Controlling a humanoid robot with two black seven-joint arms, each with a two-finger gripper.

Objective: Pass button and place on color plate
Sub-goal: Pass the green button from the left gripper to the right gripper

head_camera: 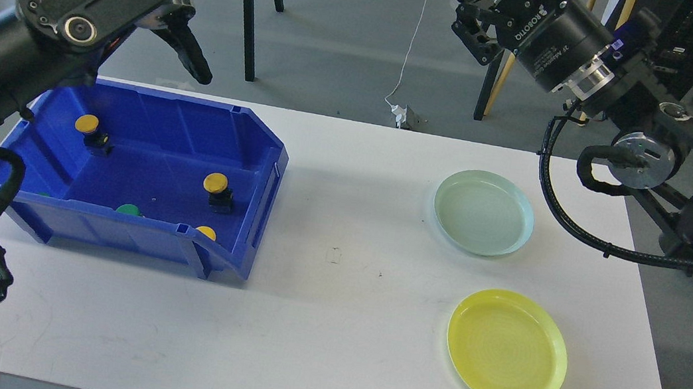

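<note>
Two buttons (205, 231) (129, 209) hide behind the bin (113, 237) wall (both tools (193, 60) (470, 17) look open, empty).

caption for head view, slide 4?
Both grippers raised above table; buttons in blue bin, green plate and yellow plate empty.

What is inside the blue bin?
The bin holds three yellow buttons and one green button. The front wall hides two buttons' lower parts and perhaps more at the left corner.

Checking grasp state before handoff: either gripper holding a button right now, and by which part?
Nothing held. Left gripper is raised, pointing sideways; right gripper is open in the air. Buttons lie in the bin.
</note>
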